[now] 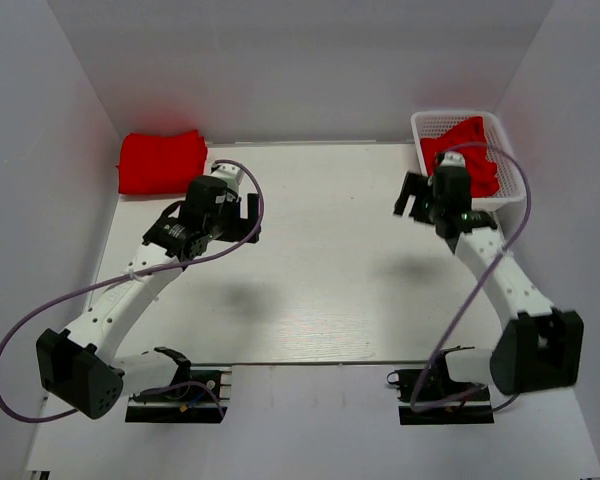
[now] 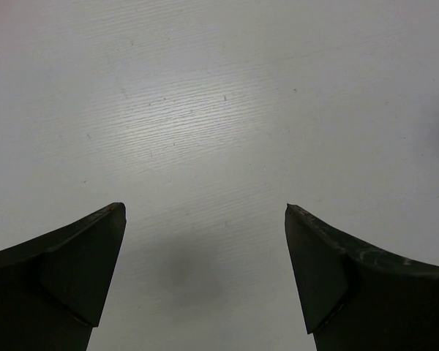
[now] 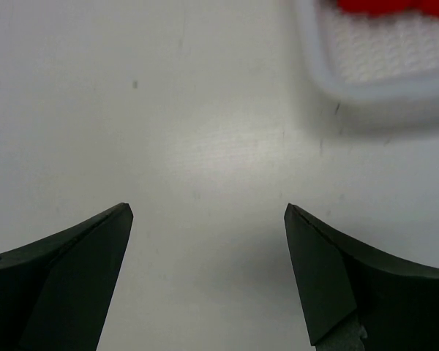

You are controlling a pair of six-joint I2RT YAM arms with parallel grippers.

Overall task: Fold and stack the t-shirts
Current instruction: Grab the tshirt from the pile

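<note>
From above, a folded shirt [image 1: 162, 162] lies at the table's [image 1: 320, 290] far left corner and a second shirt [image 1: 470, 150] sits crumpled in the basket [image 1: 435, 124]. Left wrist: the left gripper [image 2: 205, 208] is spread wide, holding nothing. Right wrist: the right gripper [image 3: 208, 208] is equally wide and empty, just short of the basket.

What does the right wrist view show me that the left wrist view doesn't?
Only the right wrist view shows the corner of the white mesh basket at upper right, with a strip of red t-shirt inside it at the frame's top edge. The left wrist view shows nothing extra, just a soft shadow on the table. Both show bare white table below, and both the left gripper and the right gripper are open with nothing between the jaws.
</note>
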